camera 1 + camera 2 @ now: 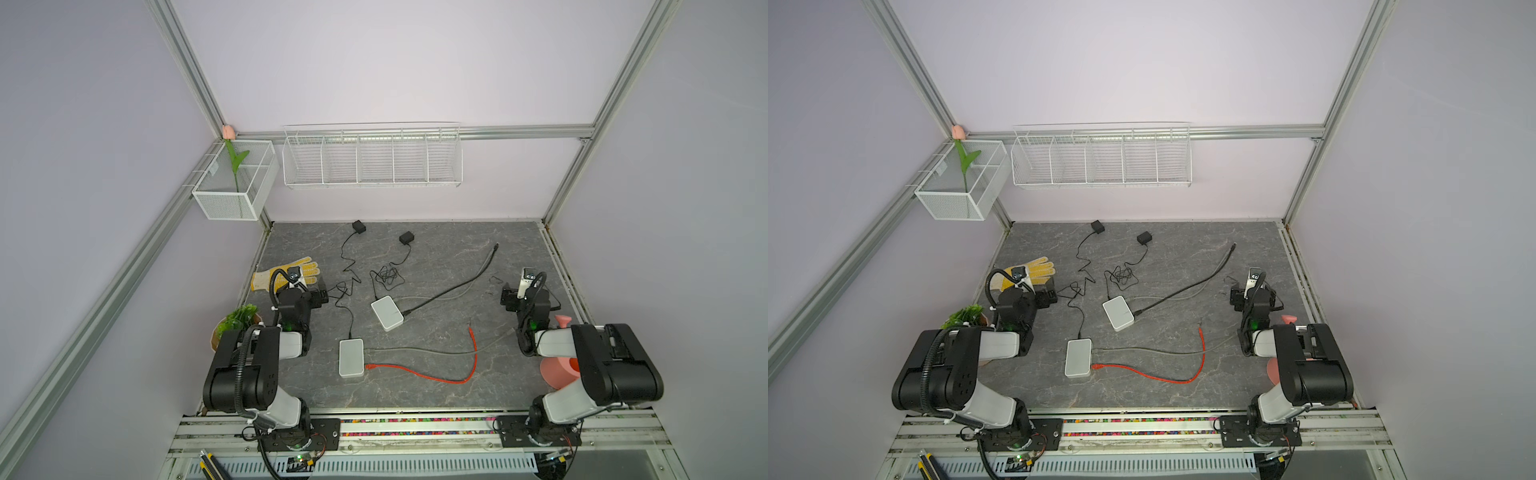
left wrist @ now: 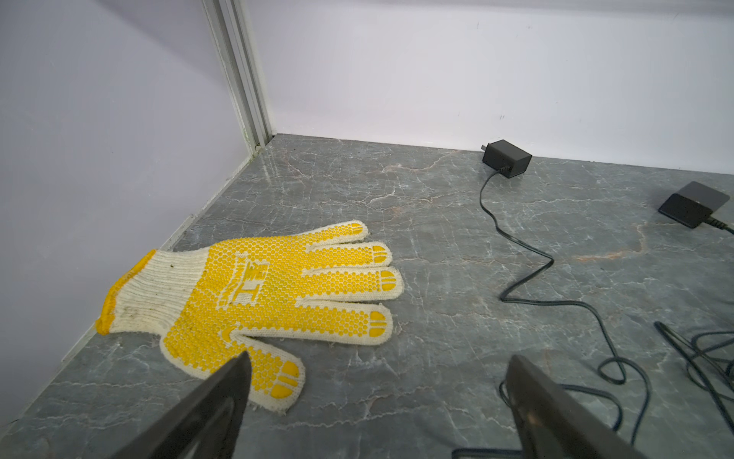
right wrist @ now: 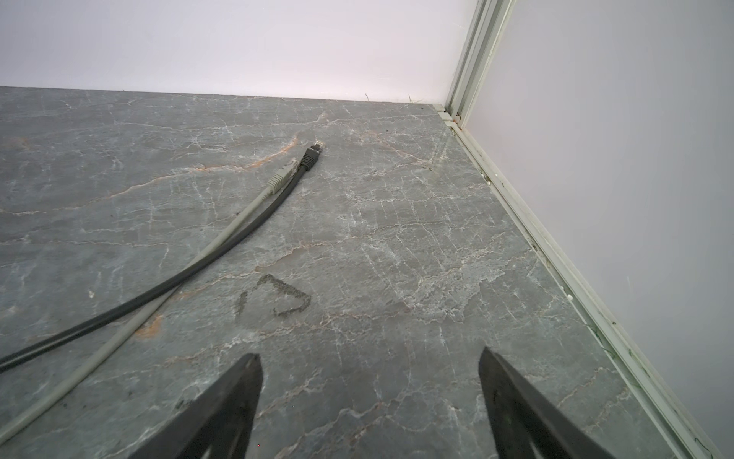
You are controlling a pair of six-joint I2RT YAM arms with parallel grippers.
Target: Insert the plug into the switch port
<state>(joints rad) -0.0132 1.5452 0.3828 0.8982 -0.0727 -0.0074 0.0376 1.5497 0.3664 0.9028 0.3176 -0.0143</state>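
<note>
Left gripper (image 2: 379,357) and right gripper (image 3: 370,353) gaped, empty. Right wrist view caught black plug (image 3: 311,155) beside grey plug (image 3: 282,179) on the table (image 3: 397,238); only the top views showed far switch (image 1: 387,312), near switch (image 1: 351,357).

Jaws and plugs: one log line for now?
left jaws: open, empty, near glove | right jaws: open, empty | black plug: loose on table | insertion: not started

Two switches (image 1: 387,313) (image 1: 351,357), two power adapters (image 1: 358,226) (image 1: 406,237), four network cables (image 1: 453,289) (image 1: 424,298) (image 1: 415,351) (image 1: 415,372) — one glove (image 2: 254,294).
</note>
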